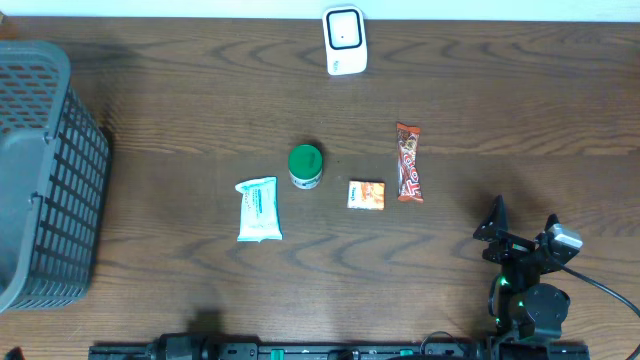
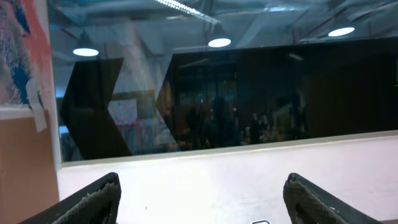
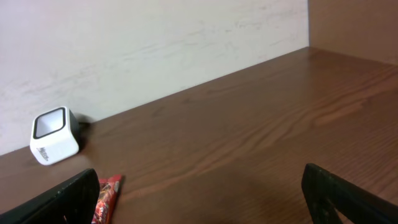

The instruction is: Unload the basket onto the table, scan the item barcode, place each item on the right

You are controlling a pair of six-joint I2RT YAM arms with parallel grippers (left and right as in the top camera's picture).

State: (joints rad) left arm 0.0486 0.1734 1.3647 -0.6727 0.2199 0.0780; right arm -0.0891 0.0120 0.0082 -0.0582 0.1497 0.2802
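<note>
Overhead view, starting at the right pincer (image 1: 522, 222): spread to full width, holding nothing, over the near right part of the table (image 1: 200, 110). Ahead and to its left, nearest of all the goods and so judged the likely item to scan, a red candy bar (image 1: 408, 162). Lying flat, long axis running almost straight away from the pincer, one end toward the fingers, the other toward the back wall. Just left of the near end, a small orange packet (image 1: 366, 195). Farther left, a green-lidded jar (image 1: 305, 166) and a white-and-green pouch (image 1: 258, 210), both well apart from the pincer. Farther ahead and left again, at the table's back edge, the white scanner (image 1: 345, 40), dark window facing upward. Same layout from the right wrist: candy bar (image 3: 106, 193) just beside the left finger, scanner (image 3: 55, 135) beyond it. Left pincer (image 2: 202, 199) likewise wide and empty, aimed at a wall, not made out from overhead. Judged the right arm's job, being nearer, with a grip across the narrow width. Barcode side impossible to tell.
</note>
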